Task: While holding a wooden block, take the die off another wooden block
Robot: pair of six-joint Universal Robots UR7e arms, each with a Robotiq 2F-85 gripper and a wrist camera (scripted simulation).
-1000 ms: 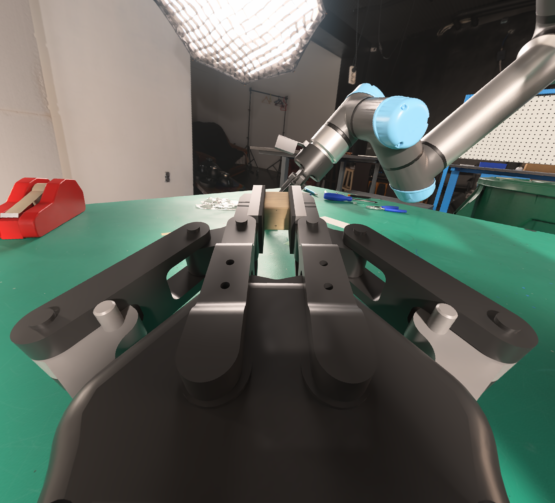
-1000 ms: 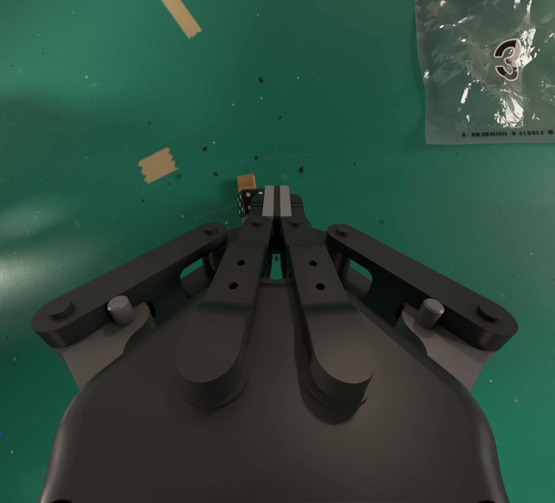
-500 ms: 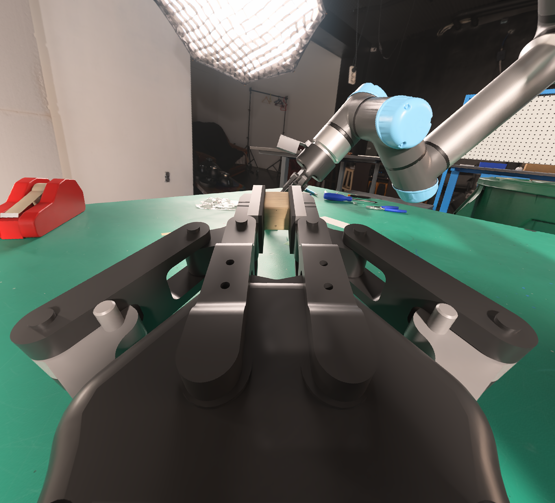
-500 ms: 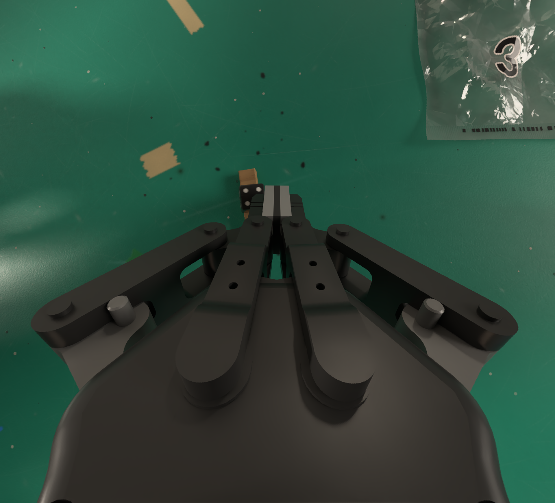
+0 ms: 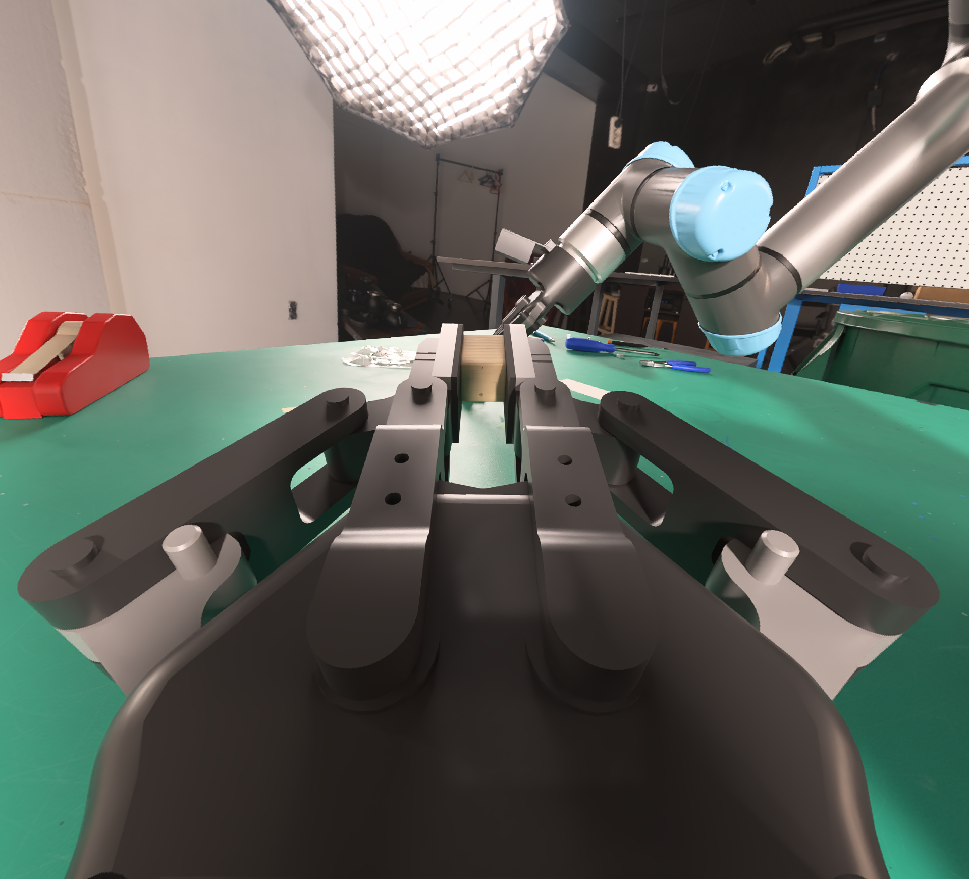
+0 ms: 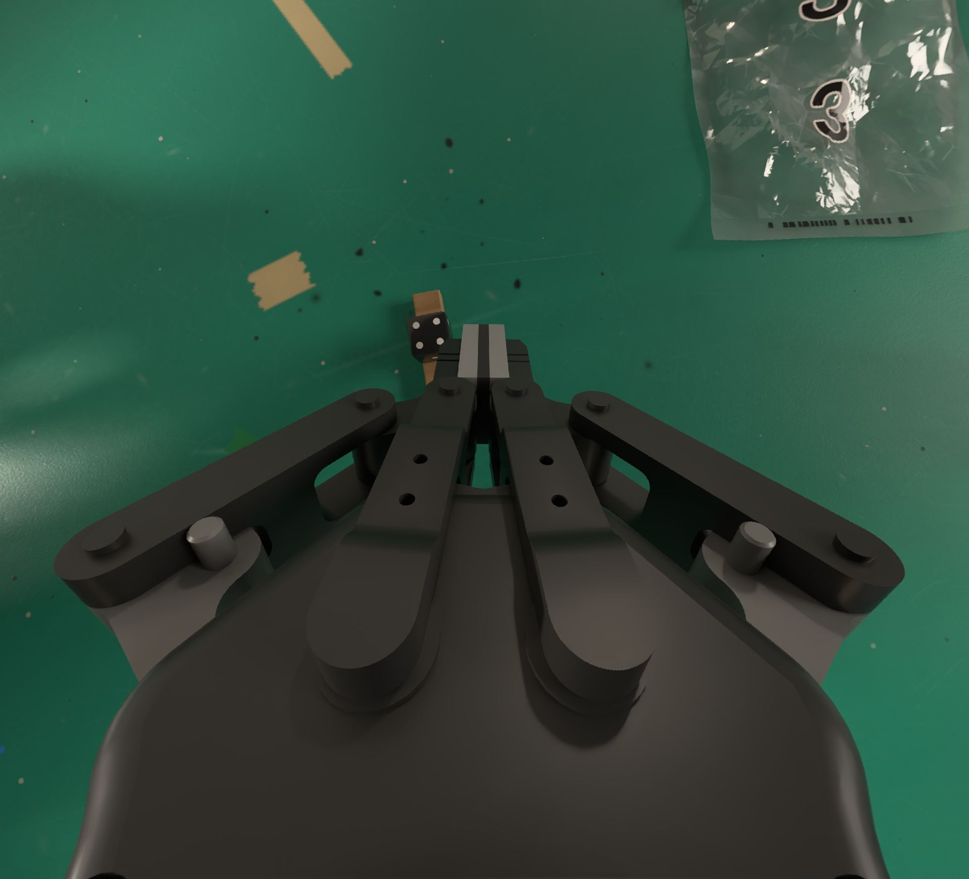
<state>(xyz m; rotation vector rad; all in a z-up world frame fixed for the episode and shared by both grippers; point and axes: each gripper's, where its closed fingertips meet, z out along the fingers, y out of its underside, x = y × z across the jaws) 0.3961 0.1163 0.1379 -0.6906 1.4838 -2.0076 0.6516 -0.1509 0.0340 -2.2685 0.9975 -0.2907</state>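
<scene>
fingers of the left gripper (image 5: 483,365) press both sides of a pale wooden block (image 5: 482,367), gripped at the centre of the left wrist view above the green table (image 5: 157,460). a red tape dispenser (image 5: 68,363) sits at the left edge, blue-handled tools (image 5: 637,354) at right.

in the right wrist view the right gripper (image 6: 482,356) has its fingertips pressed together with nothing between them. just to their upper left, a black die (image 6: 428,335) rests on a second, darker wooden block (image 6: 429,304). two tape strips (image 6: 304,22) lie at upper left, a clear plastic bag (image 6: 823,82) at upper right.
</scene>
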